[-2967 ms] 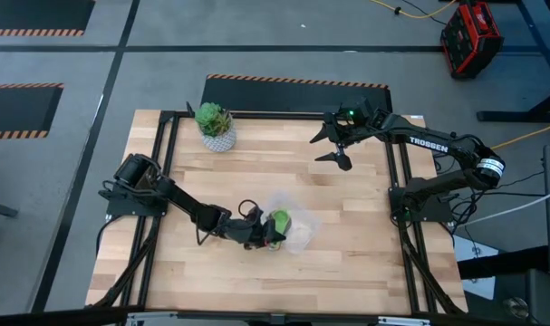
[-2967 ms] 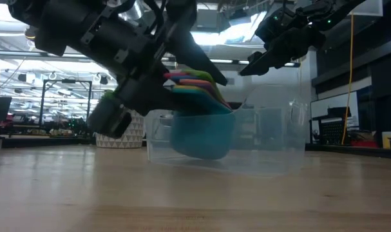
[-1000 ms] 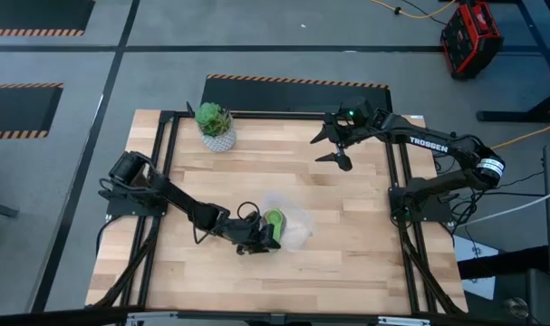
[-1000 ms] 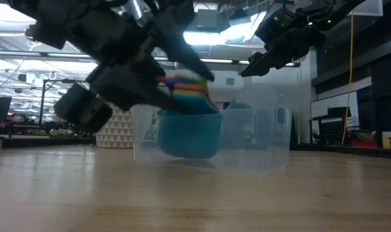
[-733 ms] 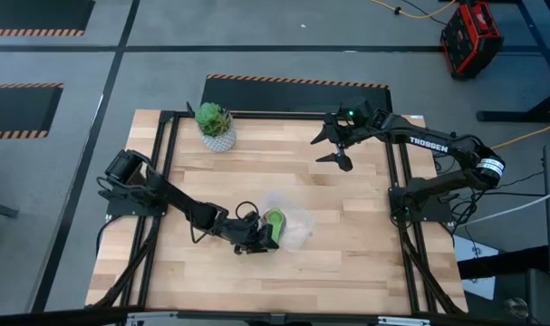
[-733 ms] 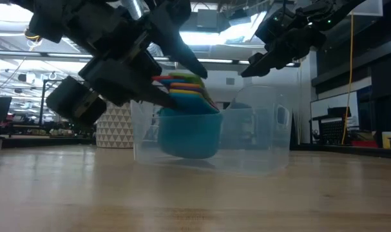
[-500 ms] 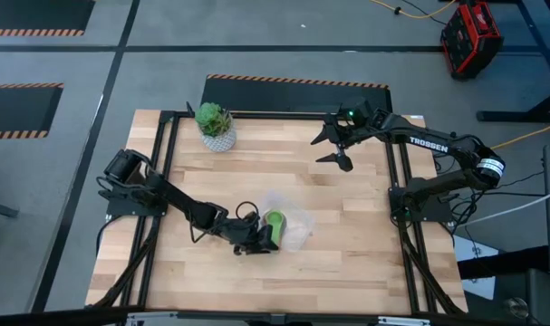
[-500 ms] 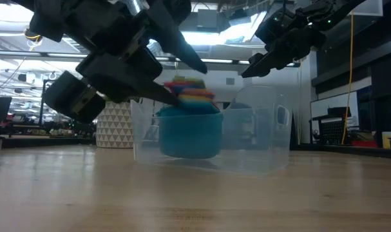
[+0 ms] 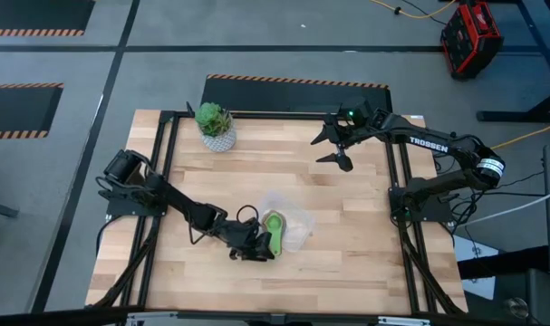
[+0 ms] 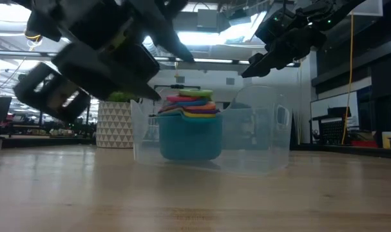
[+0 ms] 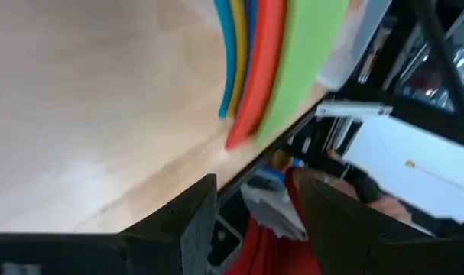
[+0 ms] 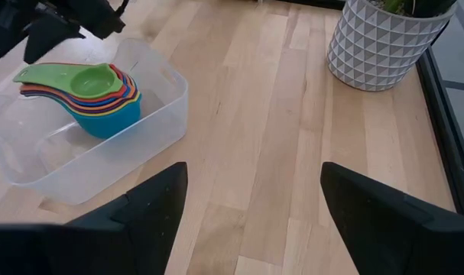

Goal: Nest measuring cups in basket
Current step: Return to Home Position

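The measuring cups stand nested in one stack inside the clear basket. The big blue cup is at the bottom, resting on the basket's floor, and the green one is on top. Their flat handles fan out toward my left gripper. That gripper is open and hangs just off the handle ends on the basket's near-left side, touching nothing. My right gripper is open and waits raised near the table's far right.
A white patterned pot with a green plant stands at the table's far left. It also shows close by in the right wrist view as the pot. Bare wooden tabletop lies right of and nearer than the basket. Black frame rails run along the table's sides.
My left gripper has let go of the cup handles and drawn back from the basket toward the table's near-left. The stack of cups, tilted a second ago, has settled level and upright on the basket's floor.
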Controlling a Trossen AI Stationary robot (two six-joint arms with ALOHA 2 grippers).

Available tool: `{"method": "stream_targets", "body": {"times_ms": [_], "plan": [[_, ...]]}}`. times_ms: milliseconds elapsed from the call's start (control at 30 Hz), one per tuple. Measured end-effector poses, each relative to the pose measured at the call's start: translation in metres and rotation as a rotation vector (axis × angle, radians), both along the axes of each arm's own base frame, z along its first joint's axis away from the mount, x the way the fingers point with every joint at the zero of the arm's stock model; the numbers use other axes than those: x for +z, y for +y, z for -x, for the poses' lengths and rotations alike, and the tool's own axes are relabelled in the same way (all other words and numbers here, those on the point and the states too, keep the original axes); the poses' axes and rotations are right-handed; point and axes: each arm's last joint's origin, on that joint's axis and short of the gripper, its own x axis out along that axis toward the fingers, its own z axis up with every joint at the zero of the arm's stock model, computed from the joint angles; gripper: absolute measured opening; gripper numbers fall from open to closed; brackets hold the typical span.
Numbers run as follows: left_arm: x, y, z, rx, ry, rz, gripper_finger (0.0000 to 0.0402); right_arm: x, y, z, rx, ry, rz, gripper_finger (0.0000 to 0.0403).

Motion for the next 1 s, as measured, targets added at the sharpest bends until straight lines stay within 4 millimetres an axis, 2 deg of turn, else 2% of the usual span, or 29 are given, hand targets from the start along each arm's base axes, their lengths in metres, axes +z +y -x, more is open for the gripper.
{"method": "stream_targets", "body": {"times_ms": [233,400,500,733,1000], "plan": [[0.027,-0.001,0.004,-0.133,-0.129,-0.022,0.0179,0.0,0.0,0.0,0.0,0.0,0.0,0.0305],[0.056,0.018,0.005,-0.162,-0.315,-0.192,0.0179,0.0,0.0,0.0,0.0,0.0,0.0,0.0305],[0.068,0.044,0.001,-0.168,-0.431,-0.414,0.0179,0.0,0.0,0.0,0.0,0.001,-0.001,0.0305],[0.092,0.12,-0.007,-0.129,-0.633,-1.012,0.0179,0.0,0.0,0.0,-0.014,0.009,-0.026,0.0305],[0.108,0.194,-0.003,0.019,-0.665,-1.463,0.0179,0.001,0.0,-0.001,-0.014,-0.004,-0.016,0.0305]]}}
